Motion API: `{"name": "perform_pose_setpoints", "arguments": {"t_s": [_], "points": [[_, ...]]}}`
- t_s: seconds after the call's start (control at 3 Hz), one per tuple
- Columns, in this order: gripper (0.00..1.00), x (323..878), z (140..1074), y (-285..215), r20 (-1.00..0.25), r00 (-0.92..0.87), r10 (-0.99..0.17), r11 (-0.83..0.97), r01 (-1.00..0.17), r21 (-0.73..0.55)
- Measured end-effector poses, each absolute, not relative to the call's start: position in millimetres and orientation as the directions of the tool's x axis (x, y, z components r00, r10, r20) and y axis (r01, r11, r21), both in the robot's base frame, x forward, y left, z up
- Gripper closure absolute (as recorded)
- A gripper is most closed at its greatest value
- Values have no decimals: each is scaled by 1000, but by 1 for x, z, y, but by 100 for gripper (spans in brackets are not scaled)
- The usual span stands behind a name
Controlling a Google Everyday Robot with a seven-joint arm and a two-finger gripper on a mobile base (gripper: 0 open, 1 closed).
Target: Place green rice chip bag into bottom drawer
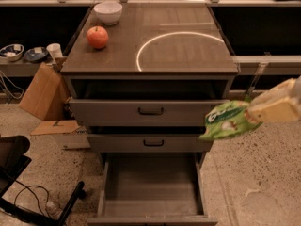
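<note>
The green rice chip bag (226, 120) is a light-green pouch with a dark round logo, held in the air at the right of the cabinet, level with the two upper drawers. My gripper (254, 112) comes in from the right edge, its pale fingers (273, 108) shut on the bag's right end. The bottom drawer (151, 214) is pulled out wide below, its plain grey inside bare. The bag hangs above and to the right of the drawer's right front corner.
A red apple (98, 36) and a white bowl (108, 12) stand on the cabinet top (188, 51). The top drawer (150, 110) is slightly pulled out. A cardboard box (41, 93) and a chair base with cables (28, 192) lie at the left on the floor.
</note>
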State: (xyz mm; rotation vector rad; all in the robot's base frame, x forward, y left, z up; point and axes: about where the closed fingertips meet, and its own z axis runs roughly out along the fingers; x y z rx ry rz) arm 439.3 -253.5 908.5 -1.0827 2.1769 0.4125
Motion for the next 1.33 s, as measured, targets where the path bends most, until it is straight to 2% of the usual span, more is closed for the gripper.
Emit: {"name": "perform_pose_setpoints", "arguments": {"t_s": [0.33, 0.67, 1.0, 1.33], "points": [[100, 428, 825, -231, -623, -527, -579, 567, -809, 158], [100, 416, 744, -214, -571, -615, -544, 584, -766, 269], [100, 426, 647, -178, -563, -678, -473, 628, -707, 323], [100, 453, 597, -156, -608, -702, -371, 676, -653, 341]]}}
